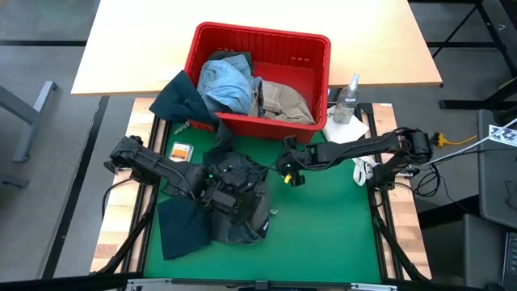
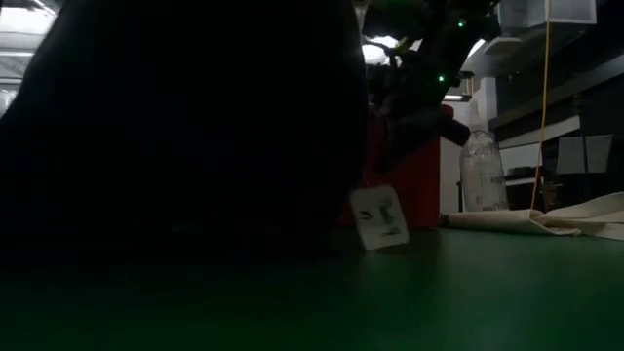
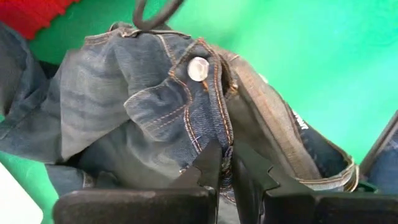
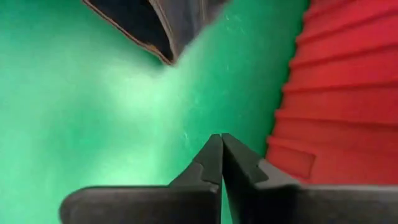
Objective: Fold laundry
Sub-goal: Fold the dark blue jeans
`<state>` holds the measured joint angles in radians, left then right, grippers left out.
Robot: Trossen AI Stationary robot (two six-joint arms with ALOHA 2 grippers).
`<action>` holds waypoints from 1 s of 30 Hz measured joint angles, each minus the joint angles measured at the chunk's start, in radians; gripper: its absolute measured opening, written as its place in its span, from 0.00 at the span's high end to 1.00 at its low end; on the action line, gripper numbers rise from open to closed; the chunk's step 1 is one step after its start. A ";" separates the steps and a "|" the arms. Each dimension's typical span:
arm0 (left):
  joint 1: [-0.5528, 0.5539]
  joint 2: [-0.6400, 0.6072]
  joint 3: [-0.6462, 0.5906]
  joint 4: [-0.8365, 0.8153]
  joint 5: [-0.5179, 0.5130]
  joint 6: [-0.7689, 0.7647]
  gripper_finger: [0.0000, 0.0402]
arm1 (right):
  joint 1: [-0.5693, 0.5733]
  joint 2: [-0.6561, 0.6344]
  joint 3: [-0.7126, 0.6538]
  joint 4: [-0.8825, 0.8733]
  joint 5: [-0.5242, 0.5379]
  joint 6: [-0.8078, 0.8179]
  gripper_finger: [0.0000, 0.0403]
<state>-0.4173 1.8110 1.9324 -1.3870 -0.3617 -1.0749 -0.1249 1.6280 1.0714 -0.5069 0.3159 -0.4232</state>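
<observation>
Covering the table, green mat (image 1: 323, 234); left hand (image 3: 225, 163) clamps jeans (image 3: 155, 112), right hand (image 4: 221, 149) together.

At frame centre, dark jeans (image 3: 155, 118) are coarse stitched denim with 1 shiny metal button (image 3: 198, 68). The mat (image 1: 323, 226) looks smooth, slightly shiny green. Upper centre, the basket (image 1: 311, 56) is glossy ribbed red plastic.

No legible text. Tag (image 2: 378, 217) hanging off the dark jeans (image 2: 185, 127) shows marks, unreadable. Card (image 1: 180, 150) beside the jeans: print too small.
</observation>
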 joint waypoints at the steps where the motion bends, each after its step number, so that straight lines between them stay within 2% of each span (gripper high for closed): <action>1: 0.002 0.003 0.000 -0.002 0.011 0.010 0.95 | 0.000 -0.001 0.000 0.000 -0.031 0.000 0.99; 4: 0.005 0.002 0.000 -0.011 0.036 0.015 0.95 | 0.000 0.003 0.000 0.003 -0.102 0.001 0.99; 10: -0.008 0.002 0.000 -0.017 0.035 0.013 0.95 | 0.001 0.030 0.000 0.036 -0.133 0.005 0.93; 16: -0.009 0.002 0.000 -0.019 0.034 0.013 0.95 | 0.001 0.081 0.000 0.099 -0.240 -0.004 0.81; 20: -0.009 0.002 0.000 -0.018 0.034 0.013 0.95 | 0.001 0.124 0.000 0.151 -0.223 -0.004 0.67; 26: -0.009 0.002 0.000 -0.019 0.034 0.013 0.95 | 0.000 0.163 0.000 0.238 -0.101 -0.005 0.49; 30: -0.009 0.002 0.000 -0.019 0.034 0.014 0.95 | 0.000 0.191 0.000 0.305 -0.145 0.006 0.43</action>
<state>-0.4267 1.8133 1.9326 -1.4055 -0.3279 -1.0612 -0.1249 1.8189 1.0714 -0.2019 0.1710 -0.4171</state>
